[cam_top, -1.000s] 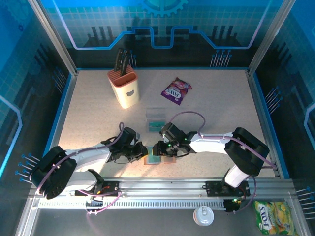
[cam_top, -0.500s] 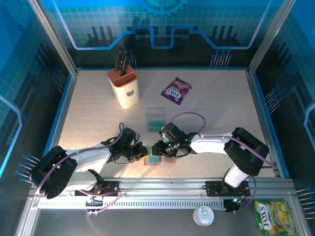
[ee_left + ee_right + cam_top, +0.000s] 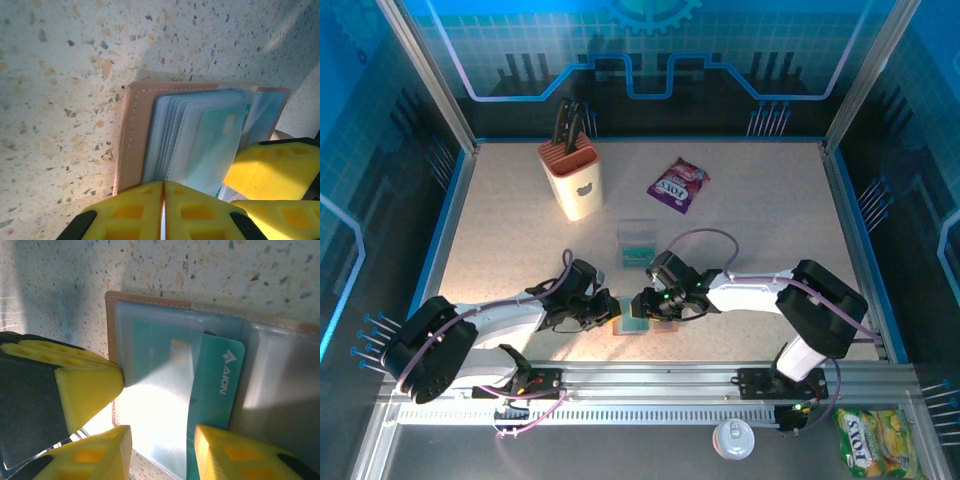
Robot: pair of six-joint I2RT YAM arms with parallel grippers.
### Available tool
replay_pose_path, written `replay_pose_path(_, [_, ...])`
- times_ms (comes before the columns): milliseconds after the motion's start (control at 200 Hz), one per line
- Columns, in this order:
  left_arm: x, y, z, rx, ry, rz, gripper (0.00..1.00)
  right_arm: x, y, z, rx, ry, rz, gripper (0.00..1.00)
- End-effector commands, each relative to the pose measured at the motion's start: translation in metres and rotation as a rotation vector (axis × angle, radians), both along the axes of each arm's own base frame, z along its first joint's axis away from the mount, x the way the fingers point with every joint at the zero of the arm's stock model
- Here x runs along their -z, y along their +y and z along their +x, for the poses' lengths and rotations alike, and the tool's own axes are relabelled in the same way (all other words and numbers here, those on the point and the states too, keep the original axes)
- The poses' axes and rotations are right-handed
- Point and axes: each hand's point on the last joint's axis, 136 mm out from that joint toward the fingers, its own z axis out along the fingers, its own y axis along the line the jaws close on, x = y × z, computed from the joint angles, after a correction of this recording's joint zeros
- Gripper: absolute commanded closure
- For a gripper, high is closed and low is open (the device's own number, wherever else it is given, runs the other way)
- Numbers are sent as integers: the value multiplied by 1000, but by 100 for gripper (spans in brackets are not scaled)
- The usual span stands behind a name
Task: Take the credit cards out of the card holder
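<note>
Left gripper [image 3: 163, 200] has its jaws closed, with the tips bearing on the near edge of the card holder's [image 3: 131, 140] tan cover. Whether any leather is nipped between them cannot be told. This contact most likely serves as an anchor, keeping the holder open and stationary on the table [image 3: 750, 240] while the other arm works.

Right gripper [image 3: 160, 450] stands with its jaws partly spread and nothing visibly clamped between them. Its fingertips [image 3: 107, 452] bracket the lower end of one clear sleeve [image 3: 160, 355]. A teal card [image 3: 220, 385] sits half under that sleeve, its printed end exposed. The spread stance suits sliding or pinching the card free along the sleeve's opening.

The card holder lies open like a book at the near centre of the table, between the two grippers, its grey-blue sleeves [image 3: 170, 140] fanned. Just beyond it stands a clear tray [image 3: 638, 243] with teal contents, probably the drop point.
</note>
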Motion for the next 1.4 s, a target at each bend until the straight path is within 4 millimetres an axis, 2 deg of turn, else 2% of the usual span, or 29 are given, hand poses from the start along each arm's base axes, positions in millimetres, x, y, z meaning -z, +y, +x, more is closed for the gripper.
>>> replay_pose_path(0, [15, 11, -10, -4, 46, 53, 89, -4, -12, 5, 8, -25, -57, 60])
replay_pose_path(185, [10, 10, -7, -3, 37, 49, 89, -11, -14, 5, 8, -36, -55, 60])
replay_pose_path(385, [-6, 5, -2, 7, 9, 33, 89, -20, -13, 7, 12, -60, -32, 60])
replay_pose_path(665, [-24, -5, 5, 27, -19, -1, 89, -20, -21, 8, 25, -60, -35, 60])
replay_pose_path(1056, [-19, -29, 4, 91, -13, 4, 91, -20, -25, 10, 35, -57, -31, 60])
replay_pose_path(1396, [0, -25, 0, 92, 24, 38, 93, -16, -28, 11, 38, -50, -33, 60])
